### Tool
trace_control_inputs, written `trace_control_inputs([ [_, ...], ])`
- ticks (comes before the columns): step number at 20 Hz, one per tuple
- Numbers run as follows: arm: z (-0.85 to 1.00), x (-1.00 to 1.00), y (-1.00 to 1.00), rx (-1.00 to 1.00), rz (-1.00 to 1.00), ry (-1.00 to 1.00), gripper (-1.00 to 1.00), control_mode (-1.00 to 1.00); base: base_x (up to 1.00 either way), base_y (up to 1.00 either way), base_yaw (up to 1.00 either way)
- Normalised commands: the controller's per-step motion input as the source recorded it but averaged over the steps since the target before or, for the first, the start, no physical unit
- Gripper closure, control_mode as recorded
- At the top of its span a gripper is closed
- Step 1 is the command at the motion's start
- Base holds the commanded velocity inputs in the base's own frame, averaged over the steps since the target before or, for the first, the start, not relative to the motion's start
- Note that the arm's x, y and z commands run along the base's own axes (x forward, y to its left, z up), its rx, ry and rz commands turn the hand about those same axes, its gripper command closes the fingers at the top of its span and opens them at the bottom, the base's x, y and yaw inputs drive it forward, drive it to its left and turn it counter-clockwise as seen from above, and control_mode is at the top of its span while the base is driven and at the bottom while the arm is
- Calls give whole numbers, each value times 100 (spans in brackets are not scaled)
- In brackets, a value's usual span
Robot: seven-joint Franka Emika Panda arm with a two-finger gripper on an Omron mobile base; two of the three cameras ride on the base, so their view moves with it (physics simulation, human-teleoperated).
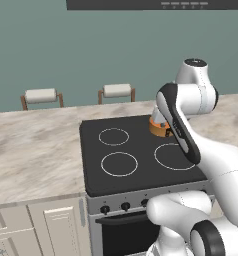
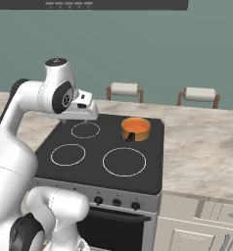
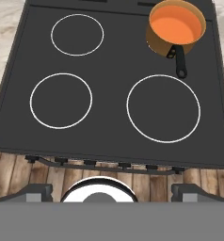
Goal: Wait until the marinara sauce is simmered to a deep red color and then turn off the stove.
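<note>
On the back right ring of the black glass four-ring stove [image 3: 109,89] we see the small round copper pot [image 3: 175,29] of smooth orange-red marinara sauce [image 3: 175,23], dark handle pointing toward the knobs. Our jaws hang above the cooktop holding nothing, tips well apart at the hand view's bottom; marble-patterned table [image 2: 206,142] flanks the stove.

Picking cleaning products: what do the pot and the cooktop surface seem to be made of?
The pot looks like copper: shiny orange-brown wall, with a dark handle. The cooktop looks like smooth black glass, flat with white printed rings. Being rendered, both are guesses.
</note>
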Motion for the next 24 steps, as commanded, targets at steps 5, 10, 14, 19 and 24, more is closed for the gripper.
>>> trace_control_inputs([
  [5,0,0,0,0,0,0,-100,-100,0,0,0],
  [10,0,0,0,0,0,0,-100,-100,0,0,0],
  [14,0,0,0,0,0,0,-100,-100,0,0,0],
  [19,0,0,0,0,0,0,-100,-100,0,0,0],
  [24,0,0,0,0,0,0,-100,-100,0,0,0],
])
